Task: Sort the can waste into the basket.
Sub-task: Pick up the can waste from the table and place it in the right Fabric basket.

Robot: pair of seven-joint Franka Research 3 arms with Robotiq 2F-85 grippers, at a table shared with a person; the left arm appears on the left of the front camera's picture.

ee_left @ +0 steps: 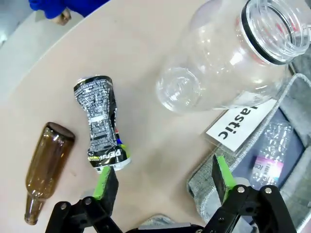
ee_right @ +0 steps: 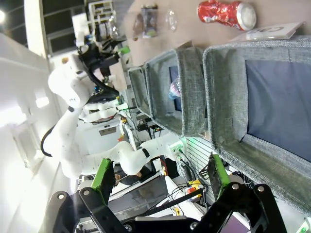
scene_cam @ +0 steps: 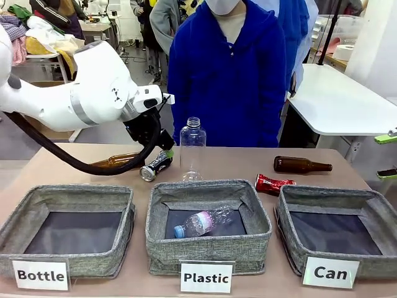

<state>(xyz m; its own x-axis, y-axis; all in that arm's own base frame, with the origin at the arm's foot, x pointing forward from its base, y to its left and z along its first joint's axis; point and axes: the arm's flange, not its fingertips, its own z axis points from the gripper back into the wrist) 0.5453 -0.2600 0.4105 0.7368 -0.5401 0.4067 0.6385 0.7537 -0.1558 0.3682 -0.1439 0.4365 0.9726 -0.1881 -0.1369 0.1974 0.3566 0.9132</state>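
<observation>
Watching the front cam: L arm comes in from the left of the frame, left gripper low over the black can, which lies on its side on the table just left of centre, behind the Plastic bin. On the left wrist cam the left gripper has its jaws spread wide and grips nothing. The black can, dented, lies left of centre, its near end right at the tip of the left-hand finger.

1 clear bottle stands upright just right of that can. 1 brown bottle lies just left of it, and a 2nd brown bottle lies toward the upper right of the table.

The red can, crushed, lies right of centre, touching or nearly touching the back-left corner of the Can basket. That basket sits lower right with nothing inside.

On the right wrist cam the right gripper also has its jaws wide apart w/ nothing between them. It is beside the basket's wall, red can at top.
</observation>
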